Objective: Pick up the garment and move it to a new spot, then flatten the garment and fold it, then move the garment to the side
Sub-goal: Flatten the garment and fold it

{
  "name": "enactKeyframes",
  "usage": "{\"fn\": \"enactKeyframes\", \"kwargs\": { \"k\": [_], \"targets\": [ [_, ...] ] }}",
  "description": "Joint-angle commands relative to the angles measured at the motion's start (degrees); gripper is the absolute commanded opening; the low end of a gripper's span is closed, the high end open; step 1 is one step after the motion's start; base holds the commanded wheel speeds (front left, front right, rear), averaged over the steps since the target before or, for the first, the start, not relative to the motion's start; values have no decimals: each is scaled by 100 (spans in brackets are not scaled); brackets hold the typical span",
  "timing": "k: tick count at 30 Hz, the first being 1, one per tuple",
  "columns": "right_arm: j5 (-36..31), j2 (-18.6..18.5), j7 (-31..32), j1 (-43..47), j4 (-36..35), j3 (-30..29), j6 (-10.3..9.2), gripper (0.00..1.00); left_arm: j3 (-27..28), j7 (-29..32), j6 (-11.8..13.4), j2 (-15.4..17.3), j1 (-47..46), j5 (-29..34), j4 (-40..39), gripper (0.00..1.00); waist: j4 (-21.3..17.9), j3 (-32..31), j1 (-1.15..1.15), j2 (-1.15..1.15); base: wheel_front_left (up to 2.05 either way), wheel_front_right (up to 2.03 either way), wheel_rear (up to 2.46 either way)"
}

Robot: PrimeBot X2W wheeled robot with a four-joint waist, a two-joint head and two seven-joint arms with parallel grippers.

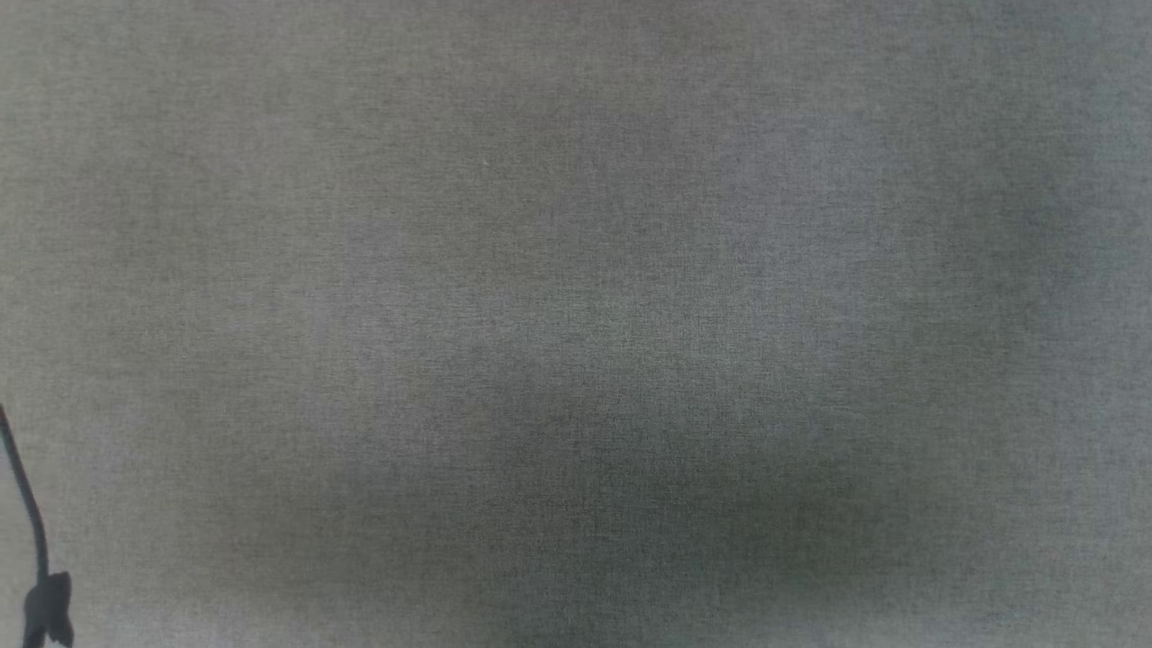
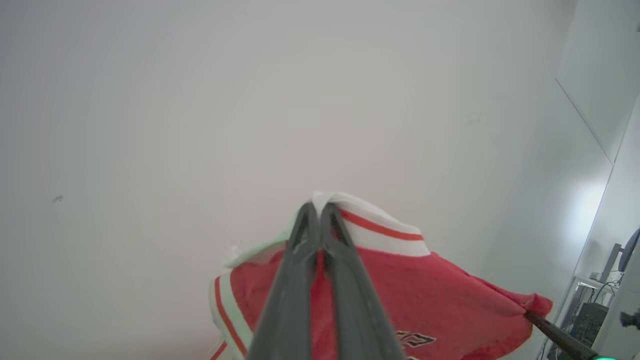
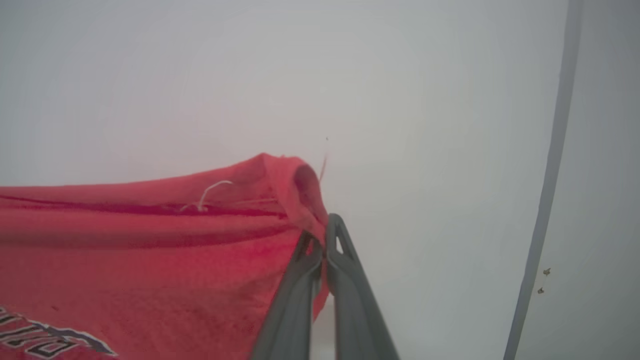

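The left gripper (image 2: 318, 210) pinches the garment (image 2: 440, 295) tight by its white striped edge; the right gripper (image 3: 324, 235) pinches a red corner.

grey woven surface (image 1: 576, 270); thin dark shape (image 1: 34, 540) lower-left

In the right wrist view, the right tool (image 3: 324, 237) rises from 6 o'clock, and an edge of the garment (image 3: 150, 240) sits pinched between its tips. The garment stretches from there toward 9 o'clock, with its lettering (image 3: 45, 340) at 8 o'clock.

In the left wrist view, the left tool (image 2: 320, 207) comes up from 6 o'clock, and a sleeve hem (image 2: 380, 230) sits between its tips. The garment spreads behind the fingers (image 2: 295, 300), from 7 o'clock to 4 o'clock, where the right tool holds its far corner. A rack (image 2: 582, 305) stands further at 4 o'clock, before the wall (image 2: 150, 100).

In the head view, a thin thing (image 1: 36, 540) is at 8 o'clock over the tabletop (image 1: 576, 270).
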Motion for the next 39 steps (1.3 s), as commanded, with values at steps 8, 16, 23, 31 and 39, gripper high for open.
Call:
{"fn": "enactKeyframes", "kwargs": {
  "k": [8, 16, 23, 31, 39],
  "targets": [
    [66, -126, -59, 491, 496, 424, -11, 0, 41, -117, 8, 99, 1221, -801, -629, 0, 99, 33, 0, 0, 0, 0, 0],
    [975, -591, 341, 2302, -302, 1236, -9, 0, -344, -70, 7, 476, 3702, -1441, -2457, 0, 224, -71, 0, 0, 0, 0, 0],
    [1840, -1155, 900, 4508, -1804, 1204, -8, 0, -603, -124, 7, 709, 5378, -1205, -3601, 0, 337, -419, 0, 0, 0, 0, 0],
    [2224, -1220, 1724, 6812, -3588, 469, -8, 0, -168, -139, 7, 898, 7020, -735, -4407, 0, 294, -774, 0, 0, 0, 0, 0],
    [2241, -736, 2500, 8852, -5265, -504, -8, 0, 179, -141, 7, 1152, 8417, -314, -5172, 0, 316, -886, 0, 0, 0, 0, 0]
  ]
}}
